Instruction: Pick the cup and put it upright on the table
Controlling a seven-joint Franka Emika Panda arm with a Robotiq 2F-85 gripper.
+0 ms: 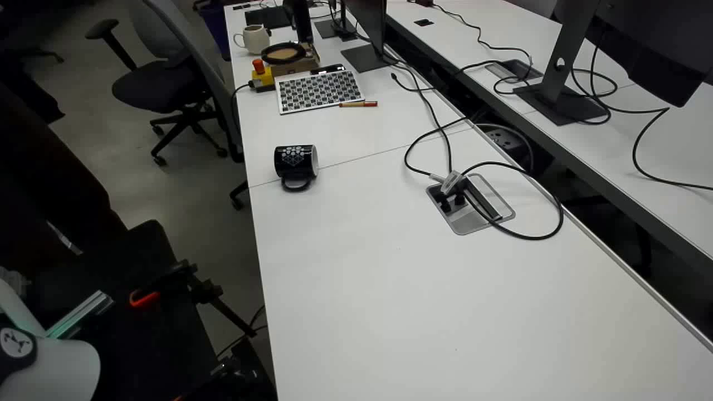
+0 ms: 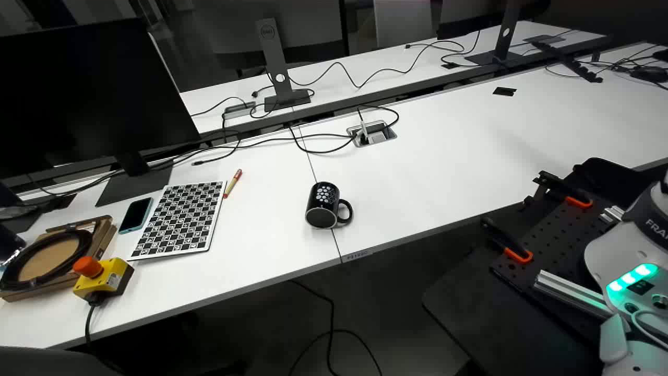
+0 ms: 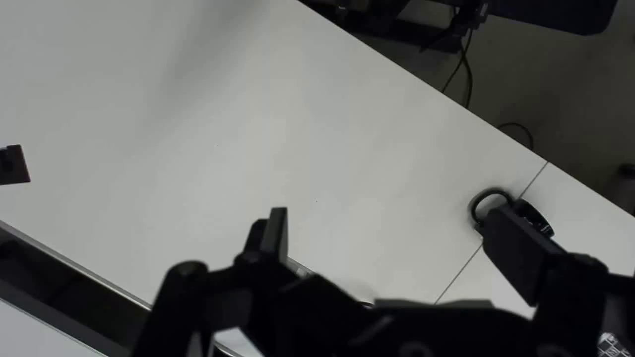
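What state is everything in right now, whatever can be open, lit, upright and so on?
Black mug: lying on its side
Fingers: open, holding nothing
Cream mug: upright
Monitor with visible screen: dark
Smartphone: flat, screen up
Cable port: open, with something plugged in
Robot light strip: lit green
Emergency-stop button: pressed or released, cannot tell
Red-and-yellow pen: lying flat

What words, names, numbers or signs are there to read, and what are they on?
"DELL": on a monitor stand.
"FRA", cut off at the picture's edge: on the robot arm.
Tag on the edge of the table: too blurred to read.
Small print on the yellow box: too small to read.
Just pictures, no readable words: the round badge on the arm and the pattern on the cup.
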